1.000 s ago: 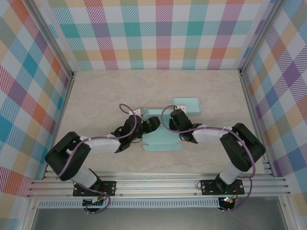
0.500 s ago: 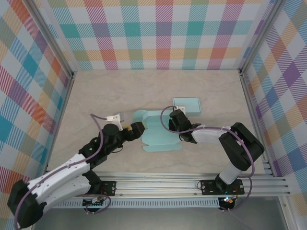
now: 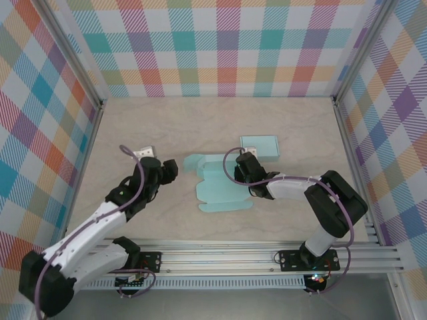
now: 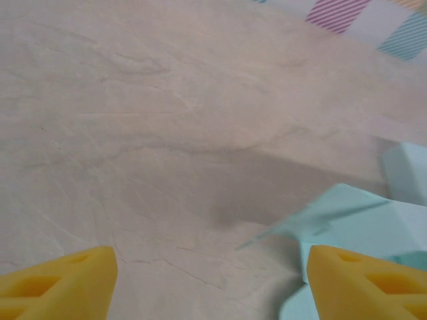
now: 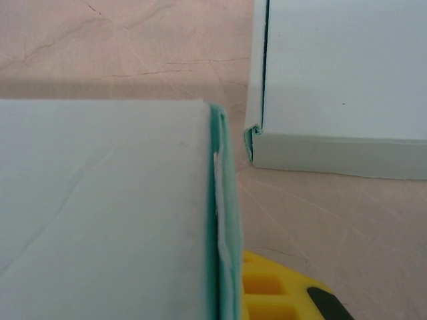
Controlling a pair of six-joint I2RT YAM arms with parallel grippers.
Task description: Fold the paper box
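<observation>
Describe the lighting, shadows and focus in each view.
Top external: even, soft light, everything sharp. Left wrist: table soft, yellow fingers blurred, a grey shadow beside the raised flap of the paper box. Right wrist: the near panel blurs, the second box beyond is crisper.

We look down on a pale beige tabletop [image 3: 287,127] with faint marble-like veining, evenly lit, with only soft shadows. Three upright walls enclose it: the back wall [image 3: 220,47] at twelve o'clock, the left wall [image 3: 33,133] at nine and the right wall [image 3: 400,127] at three. All are covered in a pastel plaid of teal, orange, purple, yellow and pink. Silver metal posts [image 3: 75,60] line the corners. At six o'clock a ribbed aluminium rail [image 3: 220,257] runs along the near edge, above a grey strip [image 3: 220,303].
</observation>
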